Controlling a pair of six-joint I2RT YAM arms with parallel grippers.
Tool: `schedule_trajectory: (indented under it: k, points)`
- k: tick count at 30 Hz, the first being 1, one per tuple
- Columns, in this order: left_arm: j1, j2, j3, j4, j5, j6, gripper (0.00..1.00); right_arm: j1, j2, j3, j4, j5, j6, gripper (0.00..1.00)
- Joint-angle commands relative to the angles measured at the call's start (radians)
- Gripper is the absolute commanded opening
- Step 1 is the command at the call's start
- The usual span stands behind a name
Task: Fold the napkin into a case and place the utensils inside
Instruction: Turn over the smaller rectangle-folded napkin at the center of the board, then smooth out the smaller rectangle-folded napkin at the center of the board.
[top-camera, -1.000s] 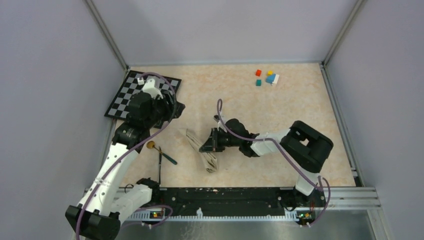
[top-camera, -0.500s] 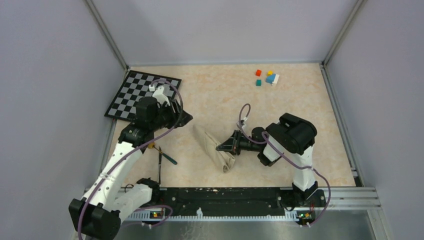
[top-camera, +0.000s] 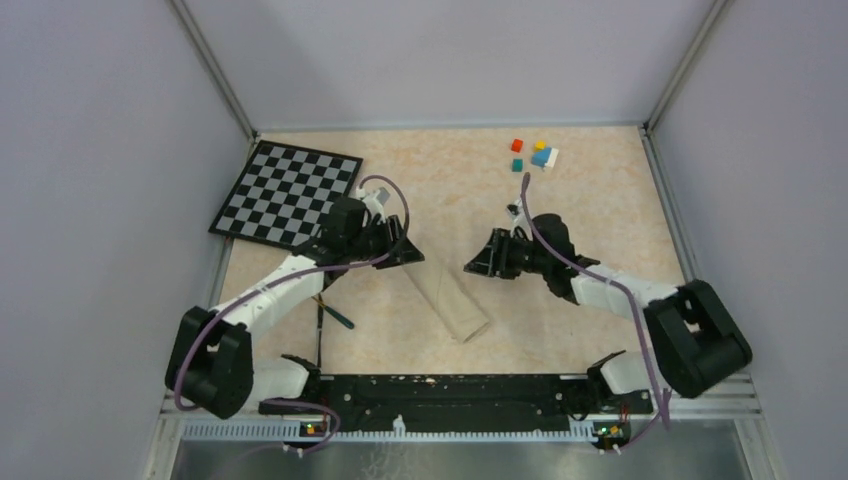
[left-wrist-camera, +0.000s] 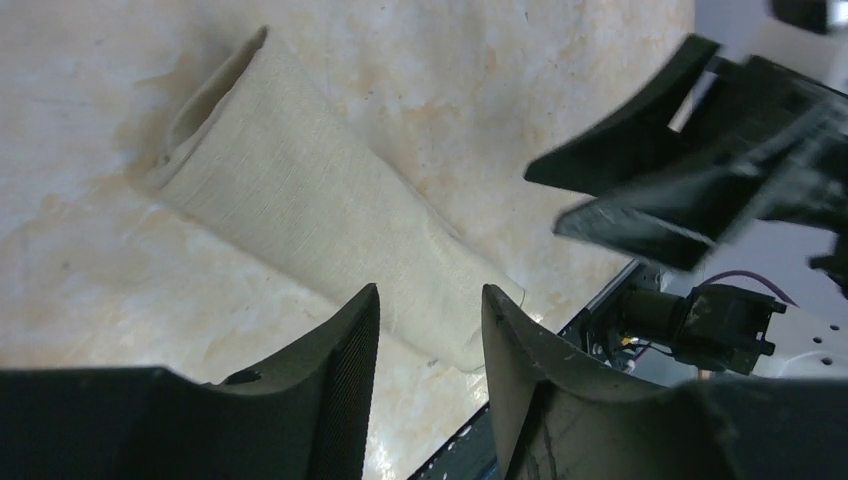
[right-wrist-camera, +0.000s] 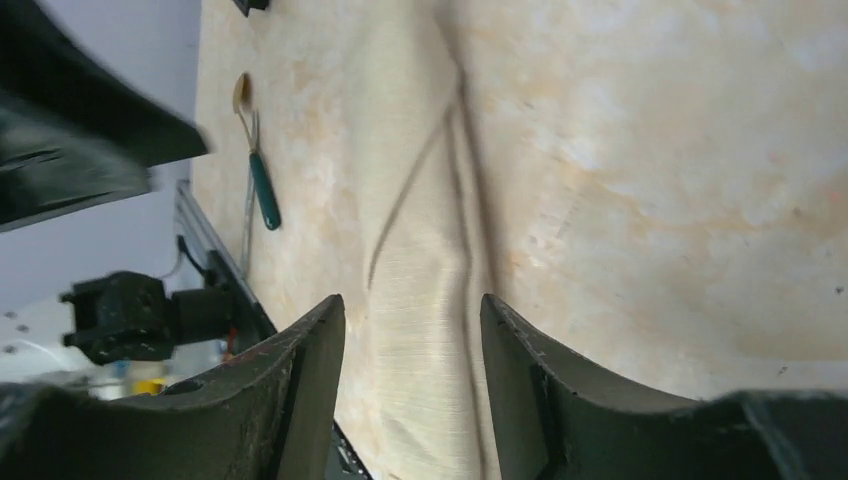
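Note:
The napkin lies flat on the table as a narrow folded case, slanting from upper left to lower right. It also shows in the left wrist view as a beige strip with an open fold at its upper end. My left gripper hovers open at the strip's far end, holding nothing. Just right of the strip, my right gripper is open and empty above the cloth. The utensils lie to the left near the front; the teal-handled one has a tan head.
The checkerboard lies at the back left. Several small coloured cubes sit at the back right. A black rail runs along the table's front edge, close to the strip's near end.
My right gripper has opened, let go of the cloth and drawn back up and right. The strip now lies flat, shifted right. My left arm has swung right to the strip's far end.

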Motion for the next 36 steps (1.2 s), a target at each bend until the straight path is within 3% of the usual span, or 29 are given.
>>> schedule_trajectory:
  k: [1, 5, 8, 14, 18, 24, 28, 36]
  points:
    - [-0.045, 0.115, -0.011, 0.246, 0.015, -0.069, 0.46, 0.146, -0.152, 0.116, -0.488, 0.184, -0.251, 0.51]
    - [-0.051, 0.249, -0.005, 0.343, -0.051, -0.083, 0.42, 0.298, -0.145, 0.117, -0.469, 0.127, -0.178, 0.36]
    - [-0.051, 0.382, 0.031, 0.387, -0.106, -0.061, 0.40, 0.334, -0.139, 0.068, -0.446, 0.168, -0.152, 0.26]
    - [-0.031, 0.626, 0.166, 0.365, -0.178, -0.008, 0.35, 0.318, -0.088, 0.011, -0.499, 0.538, -0.198, 0.16]
    - [-0.036, 0.563, 0.162, 0.330, -0.155, 0.022, 0.38, 0.328, -0.104, 0.056, -0.577, 0.611, -0.220, 0.16]
    - [-0.032, 0.456, 0.207, 0.254, -0.078, 0.041, 0.48, 0.337, -0.234, 0.145, -0.635, 0.458, -0.227, 0.24]
    - [-0.017, 0.541, 0.273, 0.258, -0.073, 0.030, 0.48, 0.334, -0.169, 0.172, -0.552, 0.392, -0.200, 0.28]
    - [0.010, 0.788, 0.452, 0.231, -0.103, 0.067, 0.46, 0.335, -0.038, 0.087, -0.428, 0.514, -0.199, 0.27]
